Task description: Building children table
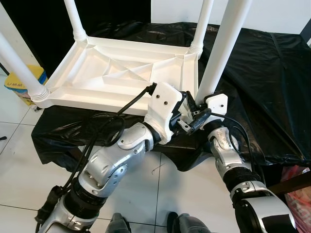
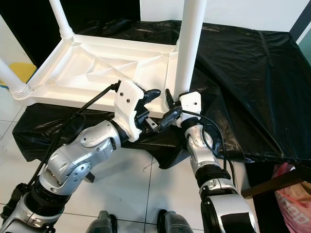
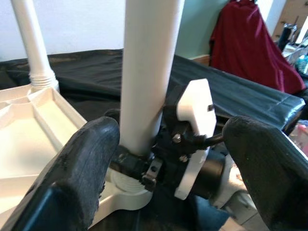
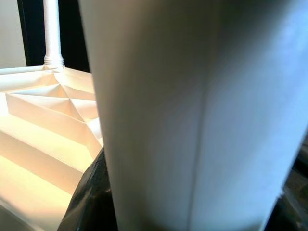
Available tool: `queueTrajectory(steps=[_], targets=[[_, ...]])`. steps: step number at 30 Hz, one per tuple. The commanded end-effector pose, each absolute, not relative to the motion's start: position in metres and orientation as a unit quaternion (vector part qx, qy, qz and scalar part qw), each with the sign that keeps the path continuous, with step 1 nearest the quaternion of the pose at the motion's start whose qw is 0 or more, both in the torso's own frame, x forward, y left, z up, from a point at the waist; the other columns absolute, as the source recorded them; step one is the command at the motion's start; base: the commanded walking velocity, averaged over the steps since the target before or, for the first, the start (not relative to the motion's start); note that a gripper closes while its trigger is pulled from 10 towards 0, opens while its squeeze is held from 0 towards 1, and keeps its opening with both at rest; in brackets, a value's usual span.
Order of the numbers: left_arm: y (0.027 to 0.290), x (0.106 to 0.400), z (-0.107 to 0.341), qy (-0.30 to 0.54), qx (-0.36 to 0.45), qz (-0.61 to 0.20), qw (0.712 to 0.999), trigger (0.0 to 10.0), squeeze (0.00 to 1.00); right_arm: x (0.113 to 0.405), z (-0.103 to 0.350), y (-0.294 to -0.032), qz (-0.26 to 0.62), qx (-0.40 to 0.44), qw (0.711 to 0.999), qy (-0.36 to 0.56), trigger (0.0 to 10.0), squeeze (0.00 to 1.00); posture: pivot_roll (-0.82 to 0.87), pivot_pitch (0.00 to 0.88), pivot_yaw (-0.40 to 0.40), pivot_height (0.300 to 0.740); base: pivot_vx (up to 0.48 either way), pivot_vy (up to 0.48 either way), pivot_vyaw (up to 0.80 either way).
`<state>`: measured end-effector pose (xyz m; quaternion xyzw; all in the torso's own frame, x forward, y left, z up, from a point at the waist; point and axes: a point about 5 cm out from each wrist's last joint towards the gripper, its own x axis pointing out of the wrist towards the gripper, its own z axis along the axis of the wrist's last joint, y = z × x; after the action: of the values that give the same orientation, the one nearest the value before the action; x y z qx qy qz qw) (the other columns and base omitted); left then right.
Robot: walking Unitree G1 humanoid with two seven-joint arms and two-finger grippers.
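The white plastic table top (image 1: 121, 73) lies upside down on a black-draped surface. Legs stand up from its far left (image 1: 75, 19), far right (image 1: 201, 24) and near left (image 1: 17, 65) corners. A fourth white leg (image 1: 221, 53) stands upright at the near right corner, and my right gripper (image 2: 175, 101) is shut on its base, the leg (image 4: 192, 110) pressed close between its fingers (image 4: 89, 202). Just left of that corner my left gripper (image 2: 153, 109) hangs open, its two fingertips (image 3: 82, 168) spread to either side of the leg (image 3: 149, 72), not touching it.
A black sheet (image 1: 257, 73) covers the support and slopes off to the right. A yellow-lidded tub (image 1: 22, 82) sits on the tiled floor at the left, a pink bag (image 1: 299, 194) at the lower right. Red cloth (image 3: 250, 43) hangs in the background.
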<state>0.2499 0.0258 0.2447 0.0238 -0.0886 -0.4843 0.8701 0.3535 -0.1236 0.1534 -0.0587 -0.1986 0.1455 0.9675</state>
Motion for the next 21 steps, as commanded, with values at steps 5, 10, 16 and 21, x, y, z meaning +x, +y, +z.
queueTrajectory(steps=[5, 10, 16, 21], targets=[[0.019, 0.233, 0.241, -0.075, 0.047, -0.597, 0.797, 10.0, 0.00, 0.347, 0.109, -0.121, 0.155, -0.013, 0.984, -0.084, 10.0, 0.00, 0.10, 0.207, -0.007, 0.740, 0.000, 0.000, 0.00], [0.019, 0.233, 0.242, -0.075, 0.046, -0.594, 0.799, 10.0, 0.00, 0.346, 0.108, -0.119, 0.131, 0.004, 0.988, -0.080, 10.0, 0.00, 0.10, 0.215, -0.017, 0.740, 0.000, 0.000, 0.00], [0.018, 0.232, 0.242, -0.076, 0.043, -0.588, 0.804, 10.0, 0.00, 0.345, 0.103, -0.117, 0.089, 0.026, 0.993, -0.069, 10.0, 0.00, 0.10, 0.210, -0.042, 0.740, 0.000, 0.000, 0.00], [0.018, 0.233, 0.243, -0.079, 0.041, -0.582, 0.808, 10.0, 0.00, 0.344, 0.100, -0.117, 0.063, 0.051, 0.995, -0.063, 10.0, 0.00, 0.10, 0.207, -0.058, 0.740, 0.000, 0.000, 0.00]])
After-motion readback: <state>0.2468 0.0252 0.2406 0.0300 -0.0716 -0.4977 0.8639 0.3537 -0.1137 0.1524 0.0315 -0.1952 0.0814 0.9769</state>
